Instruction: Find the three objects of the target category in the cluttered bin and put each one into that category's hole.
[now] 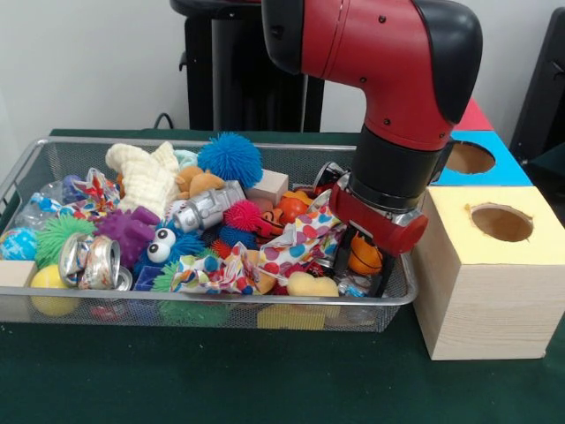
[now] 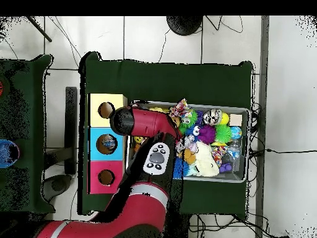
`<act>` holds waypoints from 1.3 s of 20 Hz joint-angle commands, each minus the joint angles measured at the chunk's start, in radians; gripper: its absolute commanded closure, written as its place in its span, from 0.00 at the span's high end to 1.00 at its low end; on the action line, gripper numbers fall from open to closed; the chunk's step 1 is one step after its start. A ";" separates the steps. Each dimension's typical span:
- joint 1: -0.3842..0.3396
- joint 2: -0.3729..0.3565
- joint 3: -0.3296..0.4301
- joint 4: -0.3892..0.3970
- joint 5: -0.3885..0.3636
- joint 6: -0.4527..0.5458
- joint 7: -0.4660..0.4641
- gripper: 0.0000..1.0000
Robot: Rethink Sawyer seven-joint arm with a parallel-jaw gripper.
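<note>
The pincer reaches down into the wire bin at the end nearest the row of boxes, and its black fingers close on a small orange ball that sits between them just above the clutter. The grip looks like a pick for sorting: the ball is likely one of the wanted things, though which category is the target cannot be read from the scene. The wrist stands nearly upright, which suits lifting straight out over the bin's rim.

Just beside that end of the bin stands the yellow-topped box, its round hole facing up; behind it come the blue-topped box and a red-topped box, running along one edge of the tabletop. The overhead view shows the same three in a row, each with a hole.

The bin is crowded. A spotted paper wrapper lies touching the pincer's side and could drag along on the way up. A yellow sponge piece lies just below. Farther off are a blue spiky ball, a cream knitted cloth, a purple spiky toy, a crushed can and a wooden block. The bin's rim must be cleared before any hole is reached.
</note>
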 commanded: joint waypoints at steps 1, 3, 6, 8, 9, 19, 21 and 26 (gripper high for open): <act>0.008 0.034 0.066 0.027 0.079 -0.077 0.224 1.00; -0.002 0.035 0.086 0.032 0.092 -0.105 0.222 1.00; -0.016 0.045 0.107 0.030 0.092 -0.105 0.193 1.00; -0.021 0.041 0.126 0.043 0.102 -0.106 0.189 1.00; -0.025 0.041 0.136 0.048 0.106 -0.117 0.187 1.00; 0.002 0.121 0.086 -0.053 0.110 -0.022 0.154 1.00; 0.005 0.137 0.084 -0.066 0.109 -0.019 0.152 1.00; -0.001 0.170 0.084 -0.102 0.100 -0.007 0.130 1.00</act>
